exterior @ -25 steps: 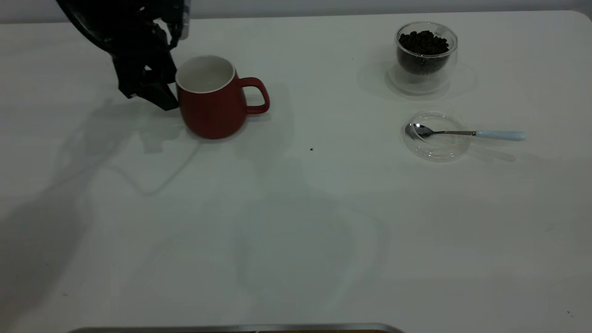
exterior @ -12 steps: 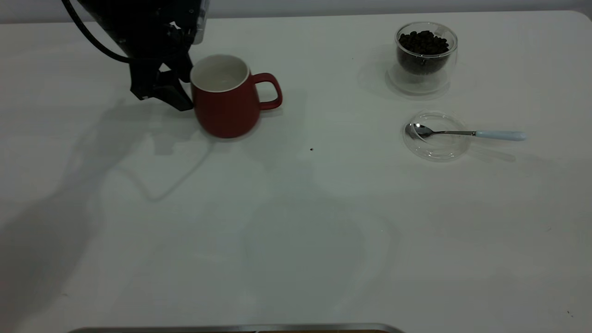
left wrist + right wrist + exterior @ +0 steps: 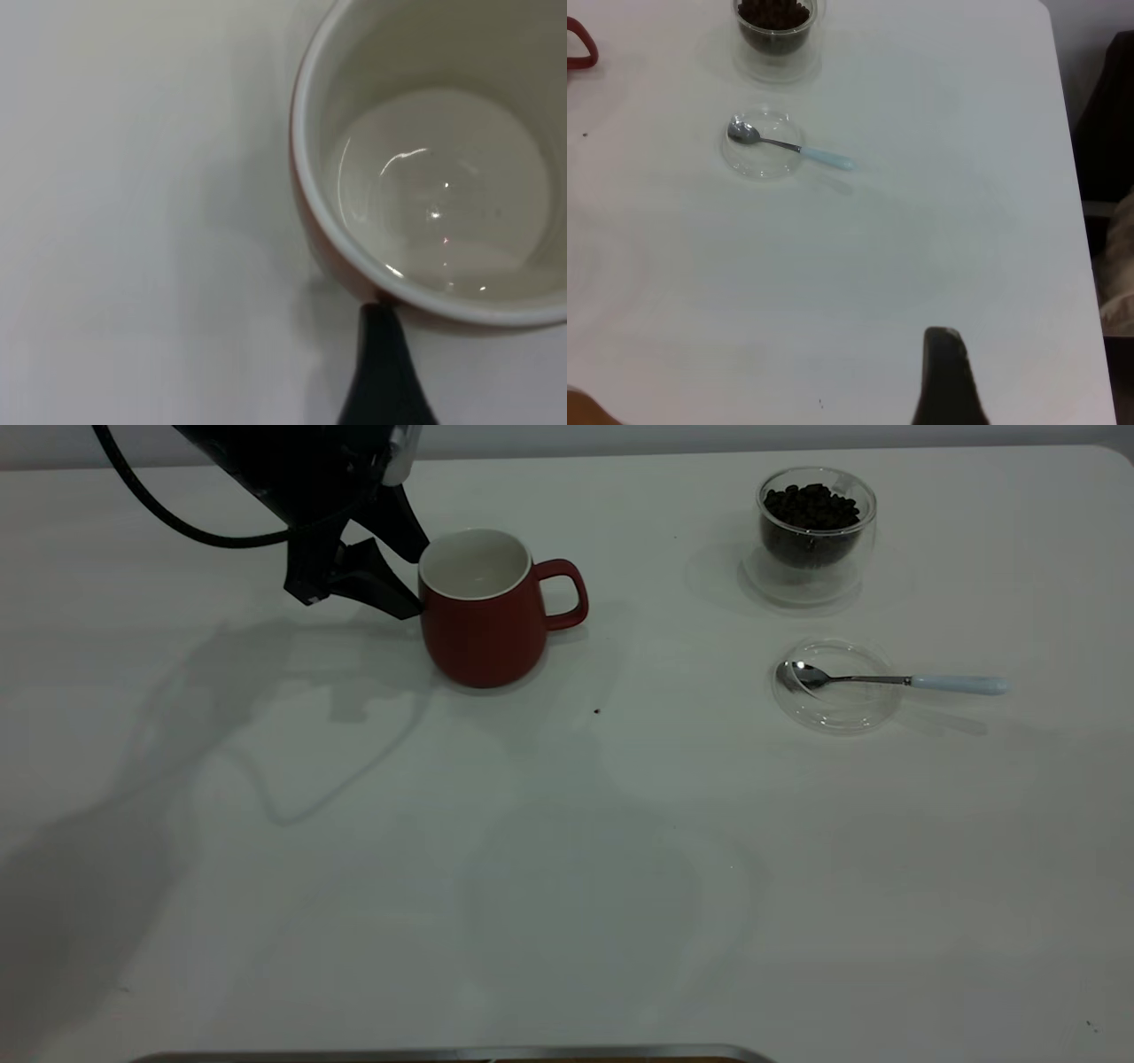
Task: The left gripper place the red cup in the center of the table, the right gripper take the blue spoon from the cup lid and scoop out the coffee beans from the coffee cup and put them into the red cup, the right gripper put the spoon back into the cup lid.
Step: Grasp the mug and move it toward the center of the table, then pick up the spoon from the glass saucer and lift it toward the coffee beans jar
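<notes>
One step is in hand: my left gripper (image 3: 403, 571) presses against the red cup's left side, left of the table (image 3: 567, 868) middle; next I slide it right.

1. A thin grey metal strip (image 3: 452, 1053) ran along the near edge of the exterior view.
2. A pale grey wall (image 3: 709, 437) showed as a narrow band at the far side.
3. In the right wrist view, a dark shape (image 3: 1109, 115) and a beige patch (image 3: 1121, 266) lay off the white surface; neither could be identified.
4. An orange-brown blur (image 3: 580, 412) sat at that picture's edge.
</notes>
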### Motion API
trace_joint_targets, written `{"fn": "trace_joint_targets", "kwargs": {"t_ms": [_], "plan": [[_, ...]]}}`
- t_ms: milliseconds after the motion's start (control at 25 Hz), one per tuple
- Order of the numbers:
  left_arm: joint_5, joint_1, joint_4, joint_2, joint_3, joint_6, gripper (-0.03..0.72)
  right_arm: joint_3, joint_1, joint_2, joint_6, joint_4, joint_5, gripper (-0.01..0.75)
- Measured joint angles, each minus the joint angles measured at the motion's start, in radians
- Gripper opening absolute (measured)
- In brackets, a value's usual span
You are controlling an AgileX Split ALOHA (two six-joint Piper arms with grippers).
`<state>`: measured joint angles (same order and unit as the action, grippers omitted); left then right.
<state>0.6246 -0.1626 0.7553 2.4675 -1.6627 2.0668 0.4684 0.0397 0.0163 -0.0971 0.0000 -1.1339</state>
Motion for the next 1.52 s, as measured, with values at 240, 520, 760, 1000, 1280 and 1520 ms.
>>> {"fn": "trace_joint_targets", "kwargs": {"t_ms": [240,520,760,1000,1280,1520], "plan": [[0.051,0.000,0.056,0.027,-0.001,0.006,0.522,0.000,0.000,0.000,0.000,0.000,0.000,0.547],[0.065,0.000,0.116,0.031,-0.001,0.009,0.518,0.000,0.000,0.000,0.000,0.000,0.000,0.547],[0.083,0.000,0.167,0.031,-0.001,0.023,0.518,0.000,0.000,0.000,0.000,0.000,0.000,0.547],[0.094,0.007,0.075,-0.029,-0.001,-0.183,0.516,0.000,0.000,0.000,0.000,0.000,0.000,0.547],[0.184,0.046,-0.200,-0.274,-0.001,-0.618,0.516,0.000,0.000,0.000,0.000,0.000,0.000,0.547],[0.300,0.042,-0.210,-0.568,-0.001,-0.960,0.516,0.000,0.000,0.000,0.000,0.000,0.000,0.547]]}}
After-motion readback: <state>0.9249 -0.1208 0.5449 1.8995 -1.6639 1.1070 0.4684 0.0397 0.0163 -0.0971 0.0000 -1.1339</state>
